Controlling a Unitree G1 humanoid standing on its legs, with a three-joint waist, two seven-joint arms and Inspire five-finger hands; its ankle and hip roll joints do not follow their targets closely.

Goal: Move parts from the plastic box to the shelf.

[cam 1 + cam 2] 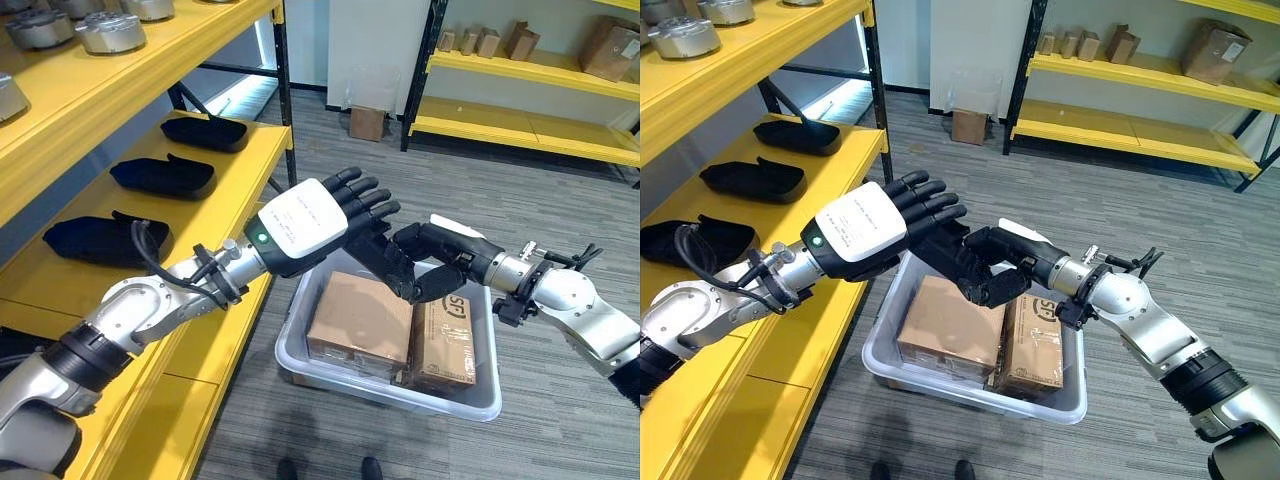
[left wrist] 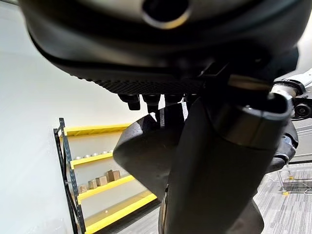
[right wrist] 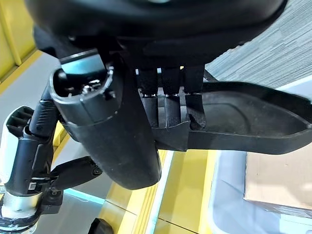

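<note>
parts are what this job is about, and one black moulded part (image 1: 965, 262) is hanging in the air above the plastic box (image 1: 885, 355), caught between both hands. the right hand (image 1: 1015, 255) is curling its fingers (image 3: 168, 105) over the part's rim with the thumb underneath, clamping it. the left hand (image 1: 875, 228) is lying against the part's other end with its fingers (image 1: 930, 200) stretched out straight and close together, seemingly steadying it rather than gripping. below the fingers, two cardboard cartons (image 1: 950, 325) are sitting side by side in the box. behind the left hand's wrist, three similar black parts (image 1: 165, 175) are resting in a row on the yellow shelf (image 1: 235, 205), suggesting this one is probably heading for the bare stretch nearest the robot.
</note>
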